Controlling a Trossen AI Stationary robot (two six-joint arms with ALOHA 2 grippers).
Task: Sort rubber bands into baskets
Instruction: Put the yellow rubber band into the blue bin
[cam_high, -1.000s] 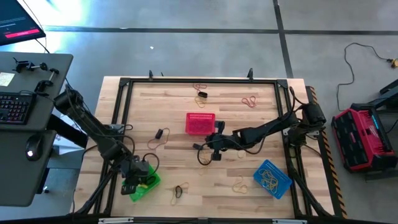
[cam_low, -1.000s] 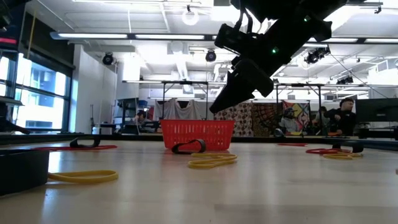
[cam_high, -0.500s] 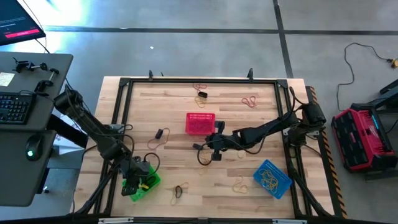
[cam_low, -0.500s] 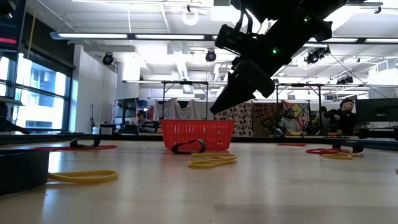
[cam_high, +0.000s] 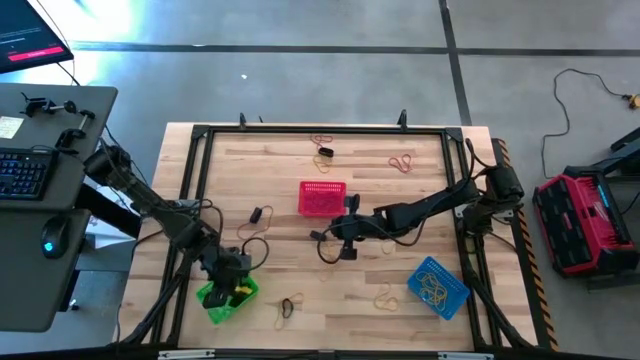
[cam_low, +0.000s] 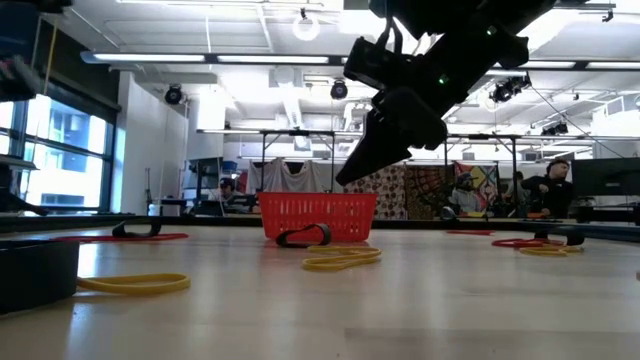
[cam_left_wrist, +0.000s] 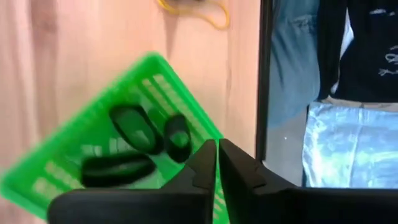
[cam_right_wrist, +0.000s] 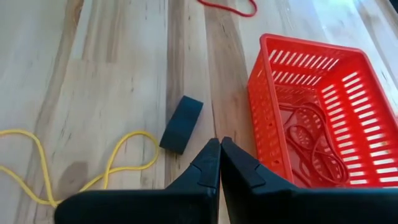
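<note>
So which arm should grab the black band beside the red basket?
Probably right. The right gripper hangs shut and empty near the red basket and that black band; the left gripper, also shut, is over the green basket.

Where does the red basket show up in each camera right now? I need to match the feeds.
High view: red basket mid-table, just beyond the right gripper.
Low view: centre, standing on the table behind a black band.
Left wrist view: not in it.
Right wrist view: right side, reddish bands inside.
Shared landmark: that black band beside the basket.
</note>
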